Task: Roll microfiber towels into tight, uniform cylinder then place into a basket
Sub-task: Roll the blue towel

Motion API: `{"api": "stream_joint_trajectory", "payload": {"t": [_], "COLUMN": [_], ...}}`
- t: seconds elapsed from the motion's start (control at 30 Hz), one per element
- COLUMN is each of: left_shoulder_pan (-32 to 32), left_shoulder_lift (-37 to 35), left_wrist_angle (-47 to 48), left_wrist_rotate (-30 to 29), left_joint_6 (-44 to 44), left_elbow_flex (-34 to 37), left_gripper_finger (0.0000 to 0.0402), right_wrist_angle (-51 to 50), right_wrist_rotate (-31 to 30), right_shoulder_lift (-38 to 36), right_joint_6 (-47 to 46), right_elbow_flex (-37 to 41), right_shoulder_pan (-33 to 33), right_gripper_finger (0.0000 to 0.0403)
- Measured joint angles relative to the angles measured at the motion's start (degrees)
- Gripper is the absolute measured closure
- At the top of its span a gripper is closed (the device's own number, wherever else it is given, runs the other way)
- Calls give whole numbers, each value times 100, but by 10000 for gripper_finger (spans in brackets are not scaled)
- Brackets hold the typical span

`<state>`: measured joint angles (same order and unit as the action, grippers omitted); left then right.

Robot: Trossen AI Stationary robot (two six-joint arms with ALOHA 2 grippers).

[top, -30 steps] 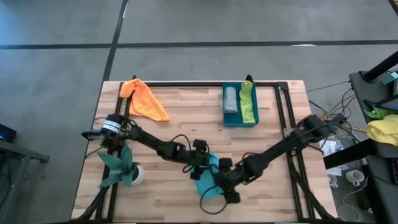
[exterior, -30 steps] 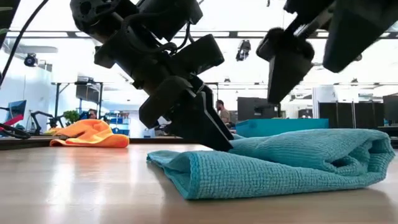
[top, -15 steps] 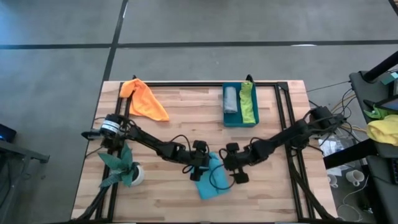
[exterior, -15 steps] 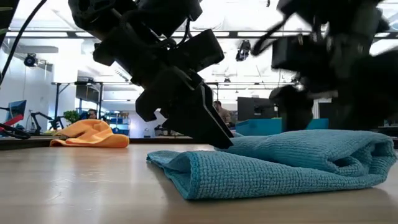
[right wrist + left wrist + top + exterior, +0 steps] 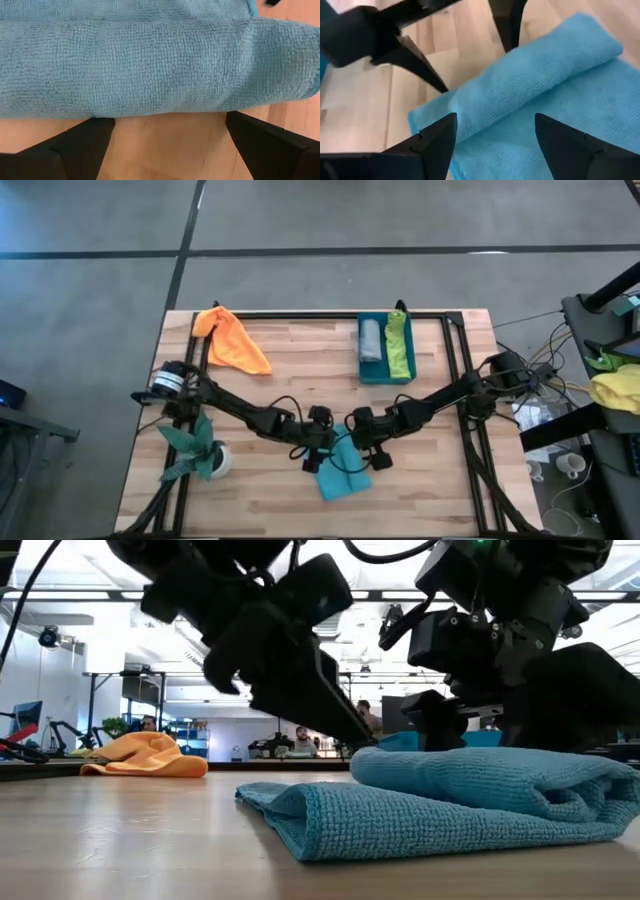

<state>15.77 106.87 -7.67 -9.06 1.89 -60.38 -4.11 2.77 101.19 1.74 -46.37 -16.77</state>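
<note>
The fingers of the left gripper (image 5: 495, 135) stand apart, spread over the turquoise towel (image 5: 340, 465) with its cloth showing between them; whether the tips press the cloth cannot be told. The right gripper (image 5: 167, 135) has its fingers spread wide, both tips just short of the towel's rolled edge, with bare wood between them, and it holds nothing. In the low view the left gripper (image 5: 300, 690) slants down to the towel's upper fold, and the right gripper (image 5: 480, 690) hangs close over the fold just beside it.

The turquoise towel (image 5: 440, 805) lies near the front edge of the counter (image 5: 290, 370), about midway along it, partly rolled: one thick fold sits on a flatter layer. The two grippers meet at its far side, the left gripper (image 5: 318, 442) coming from the left edge and the right gripper (image 5: 362, 442) from the right edge.

Near the front left corner stands one potted plant (image 5: 195, 450) in a white pot.

Farther back, one orange towel (image 5: 232, 340) lies loose at the far left corner. One teal-blue basket (image 5: 385, 377) sits at the far edge, right of centre, with two rolled towels side by side in it: one grey towel (image 5: 371, 340) and one lime green towel (image 5: 399, 345). That makes four towels in all, two in the basket and two on the counter.

Past the right edge, one yellow and green cloth heap (image 5: 618, 385) lies off the counter.
</note>
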Motion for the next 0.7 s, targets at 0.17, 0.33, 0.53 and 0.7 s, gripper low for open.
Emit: {"api": "stream_joint_trajectory", "payload": {"t": [0.17,0.33,0.53,0.7], "left_shoulder_pan": [80,459,1070,1257], "left_shoulder_lift": [-305,-391,-302,100], "left_wrist_angle": [318,455,424,418], "left_wrist_rotate": [-29,-27,2,7], "left_joint_6": [-406,-1335,-1940,-2304], "left_elbow_flex": [2,9,49,87], "left_gripper_finger": [150,150,150,150], "right_wrist_angle": [104,84,17,8], "right_wrist_rotate": [16,100,137,102], "right_shoulder_lift": [5,-74,-79,-70], "right_joint_6": [-32,-222,-236,-276], "right_elbow_flex": [0,-62,-281,-332], "right_shoulder_pan": [-5,-9,-47,-68], "right_gripper_finger": [19,19,19,19]}}
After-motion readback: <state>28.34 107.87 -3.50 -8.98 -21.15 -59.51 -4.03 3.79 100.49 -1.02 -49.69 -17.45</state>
